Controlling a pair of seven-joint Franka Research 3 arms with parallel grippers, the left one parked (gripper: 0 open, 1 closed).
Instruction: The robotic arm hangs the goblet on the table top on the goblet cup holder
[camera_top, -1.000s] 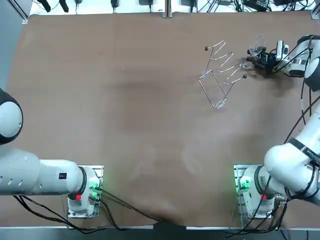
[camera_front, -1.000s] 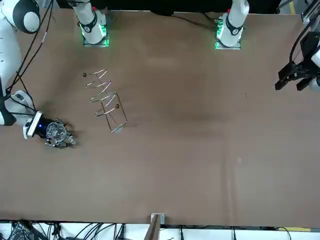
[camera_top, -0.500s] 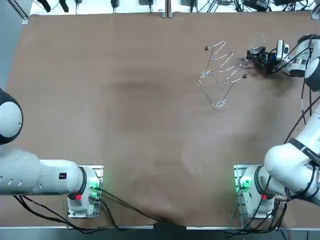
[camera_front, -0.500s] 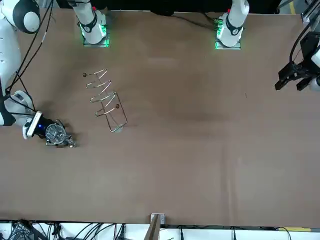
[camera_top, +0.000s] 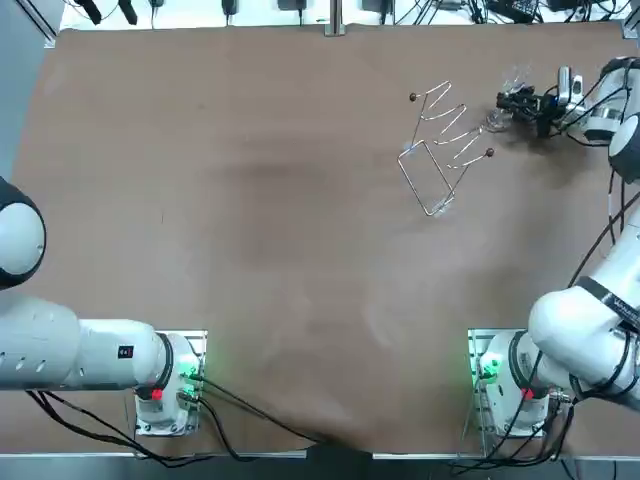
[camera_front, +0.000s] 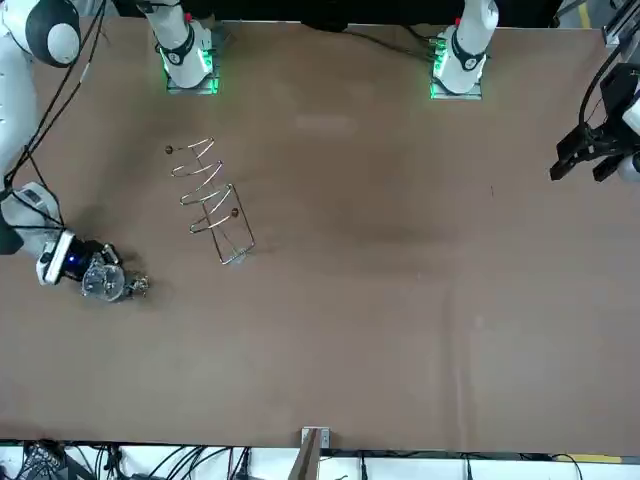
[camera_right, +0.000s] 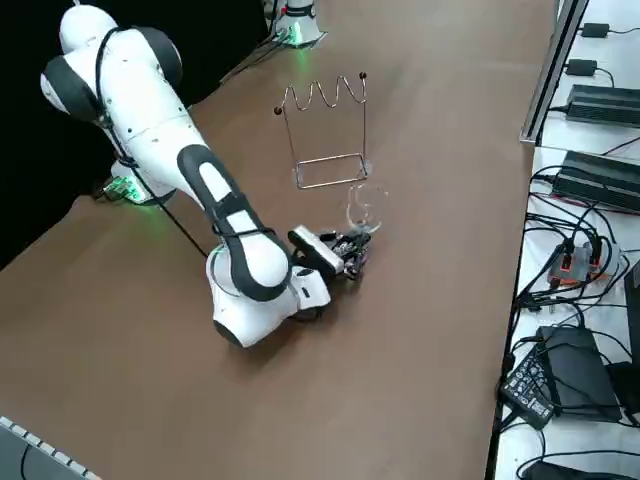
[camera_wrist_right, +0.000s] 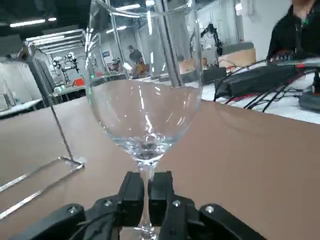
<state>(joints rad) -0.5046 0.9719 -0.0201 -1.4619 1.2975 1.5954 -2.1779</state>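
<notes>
One working pincer, one goblet, one wire holder – that is the whole count on my table.

Nearest, in the wrist view, the right gripper (camera_wrist_right: 146, 187) has its two black fingers (camera_wrist_right: 131, 192) drawn narrow onto the stem of the goblet (camera_wrist_right: 145, 110), one pad on each side, high on the stem just under the bowl. The glass is clear and upright. It has a rounded bowl that narrows toward the rim and a thin stem, and room lights reflect in it. Its foot is hidden below the fingers, so I cannot tell if it touches the table.

The right side view gives what the wrist view cannot. The gripper (camera_right: 352, 250) lies low and nearly level over the brown table (camera_right: 430, 330), with the bowl rising above it. The glass is near the base frame of the goblet cup holder (camera_right: 325, 135) but apart from it.

That holder is a single bent-wire stand with a rectangular foot and a zigzag top rail. The rail ends in two dark balls, which are clearest from overhead (camera_top: 412, 97) and (camera_top: 489, 153). From overhead the glass itself is only a faint glint. It sits on the robot's right of the holder (camera_top: 440, 150), in the far right part of the table.

Farthest off – only the wrist view catches this – a person (camera_wrist_right: 300, 22) in dark clothing stands past the table edge.
</notes>
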